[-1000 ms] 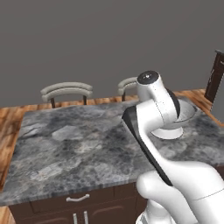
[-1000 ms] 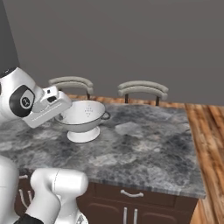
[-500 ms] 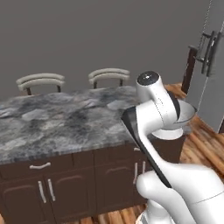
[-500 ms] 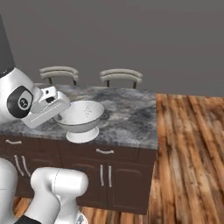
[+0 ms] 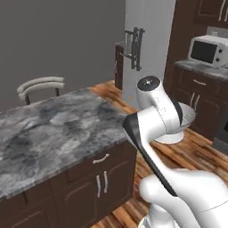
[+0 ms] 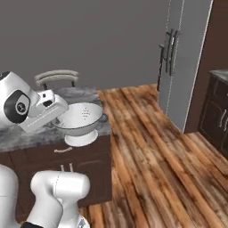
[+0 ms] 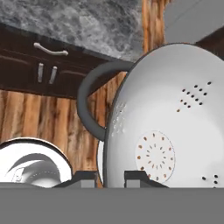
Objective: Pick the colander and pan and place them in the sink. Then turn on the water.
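The colander (image 6: 82, 118) is a white perforated bowl with a ring foot and a grey side handle. It hangs in the air off the corner of the island, held by its rim. My gripper (image 6: 58, 121) is shut on that rim, with one fingertip on each side of the wall in the hand view (image 7: 109, 177). There the colander (image 7: 166, 131) is close up, and its handle loops out to the left. From the left base view, part of the colander (image 5: 189, 116) peeks out behind my arm. The pan, the sink and the water are out of view.
The grey stone island counter (image 5: 53, 129) with dark cabinets lies to my left, with a chair (image 5: 40, 84) behind it. A tall grey fridge (image 6: 187, 58) and a microwave (image 5: 205, 51) on dark cabinets stand ahead. Open wooden floor (image 6: 147, 156) stretches between.
The whole picture has swung: the base has turned away from the island toward the fridge. The colander stays in the shut gripper, in the same place relative to the arm.
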